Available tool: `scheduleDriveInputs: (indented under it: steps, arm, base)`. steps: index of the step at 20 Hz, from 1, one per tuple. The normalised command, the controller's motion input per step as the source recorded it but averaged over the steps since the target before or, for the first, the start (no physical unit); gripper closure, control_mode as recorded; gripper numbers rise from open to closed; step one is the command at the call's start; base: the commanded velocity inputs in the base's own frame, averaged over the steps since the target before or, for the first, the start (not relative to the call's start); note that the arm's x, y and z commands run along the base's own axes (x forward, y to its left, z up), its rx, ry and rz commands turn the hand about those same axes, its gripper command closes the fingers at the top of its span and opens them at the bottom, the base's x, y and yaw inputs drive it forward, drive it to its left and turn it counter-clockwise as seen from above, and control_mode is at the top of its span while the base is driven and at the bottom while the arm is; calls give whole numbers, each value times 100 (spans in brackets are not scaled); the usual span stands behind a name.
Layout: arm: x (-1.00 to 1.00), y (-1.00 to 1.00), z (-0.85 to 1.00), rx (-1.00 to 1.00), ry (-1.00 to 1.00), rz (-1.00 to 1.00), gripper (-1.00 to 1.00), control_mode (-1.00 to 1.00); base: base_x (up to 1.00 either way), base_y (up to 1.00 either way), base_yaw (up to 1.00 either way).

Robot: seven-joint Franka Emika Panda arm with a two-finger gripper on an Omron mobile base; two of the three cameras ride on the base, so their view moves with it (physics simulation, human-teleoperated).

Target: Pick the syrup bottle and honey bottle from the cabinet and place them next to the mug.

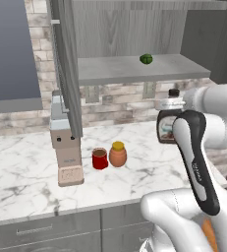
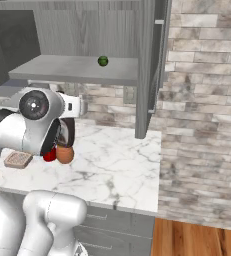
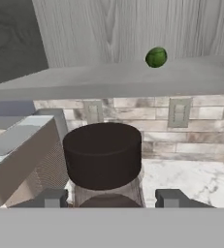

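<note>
One syrup bottle (image 1: 168,125), one honey bottle (image 1: 118,154), one mug (image 1: 99,159).

A white marble desk (image 1: 26,177) with grey drawers (image 1: 41,231) below meets a pale brick wall (image 2: 202,100), with wooden floor (image 2: 197,242) at right.
</note>
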Motion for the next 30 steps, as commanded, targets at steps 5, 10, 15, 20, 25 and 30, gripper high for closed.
scheduleDriveInputs:
  steps: [5,10,15,20,25,30]
  arm:
    - [-4,33,-67,0,0,3,100,-100]
    - [7,19,-60,0,-1,6,100,-100]
    - [30,5,-54,0,0,10,100,-100]
    - [29,0,-46,0,-3,15,100,-100]
    - [37,3,-55,0,-6,13,100,-100]
    - [5,23,-45,0,0,4,100,-100]
  base:
    - [0,0,0]
    - [0,0,0]
    - [0,0,0]
    - [0,0,0]
    - [0,0,0]
    - [0,0,0]
